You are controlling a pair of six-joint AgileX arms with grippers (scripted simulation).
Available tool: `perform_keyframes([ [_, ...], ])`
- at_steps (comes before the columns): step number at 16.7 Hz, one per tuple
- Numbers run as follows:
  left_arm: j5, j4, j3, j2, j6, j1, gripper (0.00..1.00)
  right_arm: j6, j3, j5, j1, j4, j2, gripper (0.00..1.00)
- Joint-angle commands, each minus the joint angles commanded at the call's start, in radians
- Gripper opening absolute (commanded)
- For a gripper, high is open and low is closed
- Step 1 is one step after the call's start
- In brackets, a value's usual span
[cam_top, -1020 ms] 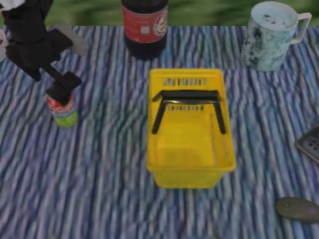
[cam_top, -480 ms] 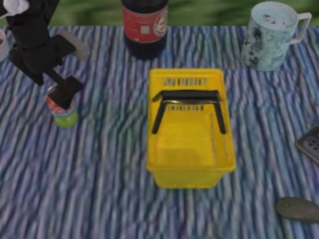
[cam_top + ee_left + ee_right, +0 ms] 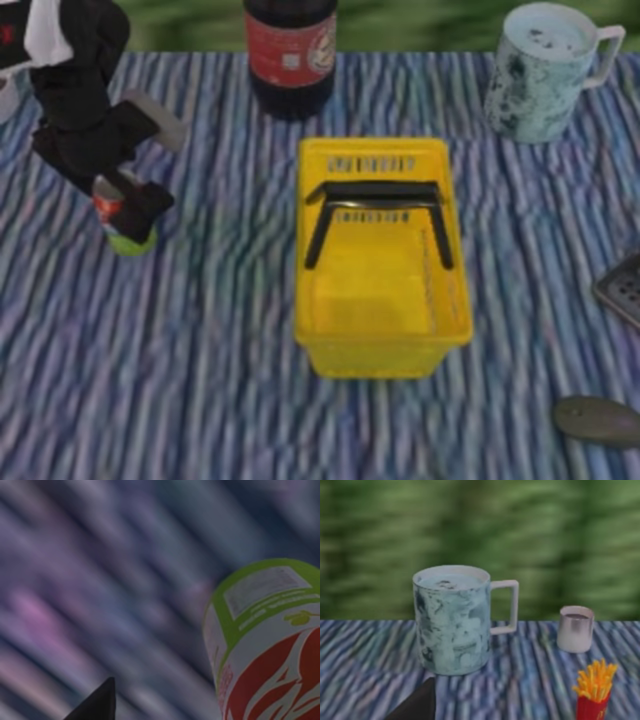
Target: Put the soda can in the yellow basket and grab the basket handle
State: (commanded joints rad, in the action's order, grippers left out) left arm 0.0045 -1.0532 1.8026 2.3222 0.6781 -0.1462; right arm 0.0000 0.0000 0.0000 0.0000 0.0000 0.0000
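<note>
Top view first: my left gripper (image 3: 128,205) sits low over the soda can (image 3: 122,222) near the table's left edge, and its dark fingers straddle the can's upper part, with red label and a lime-green base peeking out below. From here I judge them still open around the can, not yet clamped on it. The yellow basket (image 3: 380,352) stands at mid-table, well apart from the can, its black basket handle (image 3: 376,194) folded across the far half of the rim. To do this step well I would close on the can, lift straight up, carry high enough to clear the basket wall, and lower into the open near half, away from the handle bar. My right arm is parked out of this view. A dark red-labelled bottle (image 3: 291,55) and a mottled mug (image 3: 545,72) stand along the far edge.

Left wrist view: the can (image 3: 267,645) fills one side, smooth printed metal, a rounded cylinder that could slip or tilt if held off-centre. Striped cloth (image 3: 100,580) lies behind it; one dark fingertip (image 3: 97,705) shows.

Right wrist view: only the glazed, marbled mug (image 3: 452,625), a small metal cup (image 3: 575,628) and a carton of fries (image 3: 593,692); I cannot tell that gripper's finger state.
</note>
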Motion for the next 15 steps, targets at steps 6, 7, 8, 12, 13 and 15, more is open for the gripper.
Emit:
perform_keyframes([
  [6,0.0,0.0,0.0,0.0,0.0,0.0,0.62,0.0,0.0,0.0,0.0,0.0,0.0,1.0],
  [7,0.0,0.0,0.0,0.0,0.0,0.0,0.55,0.0,0.0,0.0,0.0,0.0,0.0,1.0],
  [8,0.0,0.0,0.0,0.0,0.0,0.0,0.47,0.0,0.0,0.0,0.0,0.0,0.0,1.0],
  [12,0.0,0.0,0.0,0.0,0.0,0.0,0.17,0.0,0.0,0.0,0.0,0.0,0.0,1.0],
  [13,0.0,0.0,0.0,0.0,0.0,0.0,0.1,0.0,0.0,0.0,0.0,0.0,0.0,1.0],
  [15,0.0,0.0,0.0,0.0,0.0,0.0,0.0,0.0,0.0,0.0,0.0,0.0,0.0,1.0],
])
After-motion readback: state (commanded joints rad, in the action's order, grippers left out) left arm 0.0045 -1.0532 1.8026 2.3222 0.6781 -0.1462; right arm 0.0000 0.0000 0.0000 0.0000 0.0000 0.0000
